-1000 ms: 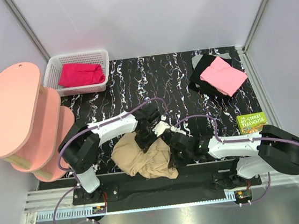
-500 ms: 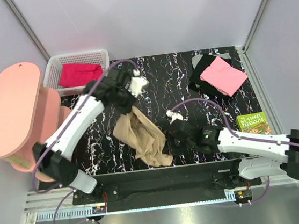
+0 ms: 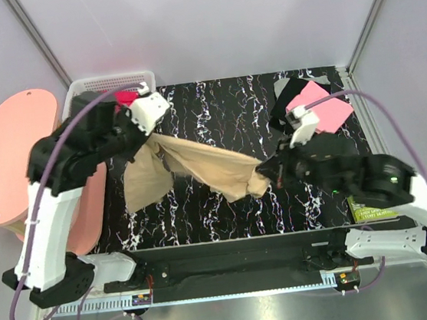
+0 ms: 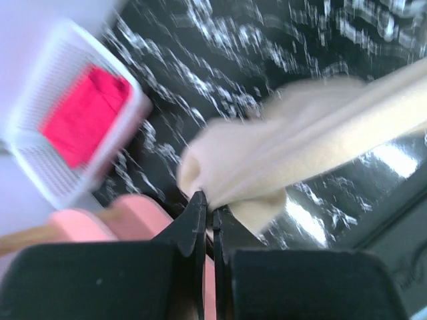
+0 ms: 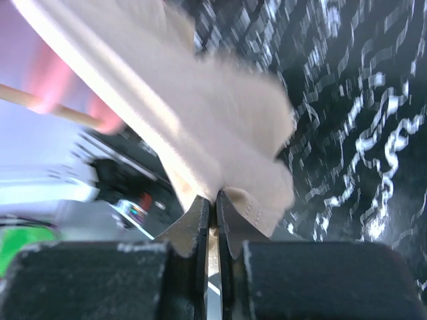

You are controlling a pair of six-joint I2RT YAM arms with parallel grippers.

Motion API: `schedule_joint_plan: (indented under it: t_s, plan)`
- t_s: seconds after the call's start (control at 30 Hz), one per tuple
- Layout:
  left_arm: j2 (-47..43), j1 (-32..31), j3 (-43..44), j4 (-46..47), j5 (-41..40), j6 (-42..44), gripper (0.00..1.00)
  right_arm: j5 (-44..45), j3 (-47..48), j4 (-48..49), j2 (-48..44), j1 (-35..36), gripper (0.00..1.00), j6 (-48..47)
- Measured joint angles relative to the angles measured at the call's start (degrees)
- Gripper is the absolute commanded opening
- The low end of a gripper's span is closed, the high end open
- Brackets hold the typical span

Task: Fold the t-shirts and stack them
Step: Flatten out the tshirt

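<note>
- Top external shows the marbled table (image 3: 215, 106) as my working ground; the tan-beige t-shirt (image 3: 199, 165) is strung above its middle, running from about 10 o'clock down to about 4 o'clock, with a loose flap hanging at the 9 o'clock end
- At 2 o'clock the folded pink t-shirt (image 3: 323, 109) lies on the black t-shirt (image 3: 287, 94), which I read as the stack so far
- At 10 o'clock the magenta-red t-shirt (image 4: 83, 117) sits in the white basket (image 3: 100, 82), largely hidden behind my left arm
- My left gripper (image 4: 207, 208) has its jaws pressed together on a thin edge of the tan cloth, and my right gripper (image 5: 215, 200) pinches the opposite end the same way
- I judge the step in hand to be stretching the tan shirt out between both arms, ahead of any fold
- Next I would lower both ends evenly while holding tension, so the cloth lands flat on bare table near centre, apart from the stack; the hanging flap may tuck under, and such slim pinches could slip
</note>
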Motion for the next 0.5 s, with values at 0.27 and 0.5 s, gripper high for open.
schedule_joint_plan:
  t_s: [0.27,0.5]
  plan:
    - [-5.25,-0.94,7.72,0.63,3.45,3.89,0.1,0.92,12.37,-4.66,-1.92,0.26,0.0,-1.14]
    - [-8.02,-0.9,-9.9,2.21,7.3,6.64,0.08,4.07,10.97,-8.52,-1.97,0.33,0.0,-1.18]
